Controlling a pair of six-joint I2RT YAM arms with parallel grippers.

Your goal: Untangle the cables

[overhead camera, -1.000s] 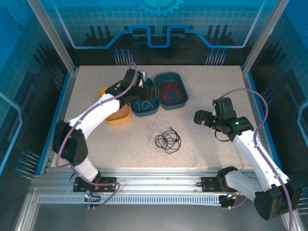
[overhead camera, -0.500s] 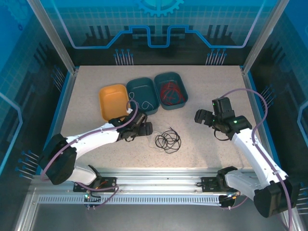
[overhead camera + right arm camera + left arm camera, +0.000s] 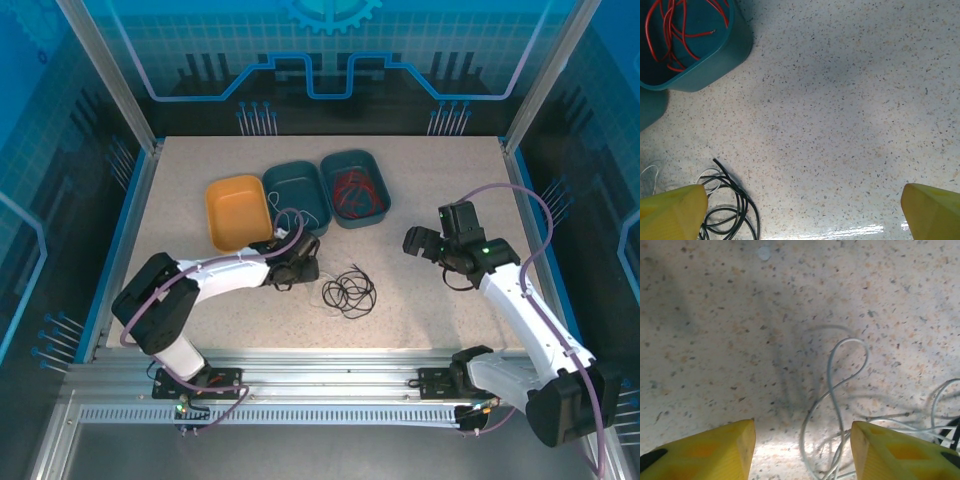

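The black cable [image 3: 348, 293] lies coiled on the table's middle, and also shows at the lower left of the right wrist view as the black cable [image 3: 726, 215]. Thin white cable [image 3: 834, 390] loops lie on the table between the open yellow fingers [image 3: 715, 450] of my left gripper [image 3: 802, 442]. In the top view my left gripper [image 3: 303, 268] is low over the table just left of the black coil. The red cable [image 3: 358, 192] rests in the right teal bin [image 3: 381, 170]. My right gripper [image 3: 415, 243] hovers open to the right, holding nothing.
An orange bin [image 3: 236, 212] and a middle teal bin [image 3: 283, 178] holding a white wire stand behind the left gripper. The right wrist view shows the teal bin [image 3: 710, 60] with red cable [image 3: 670, 30] and bare speckled table ahead.
My left arm swung from over the teal bins down to the table beside the black coil, then edged slightly back and right. The right arm barely moved.
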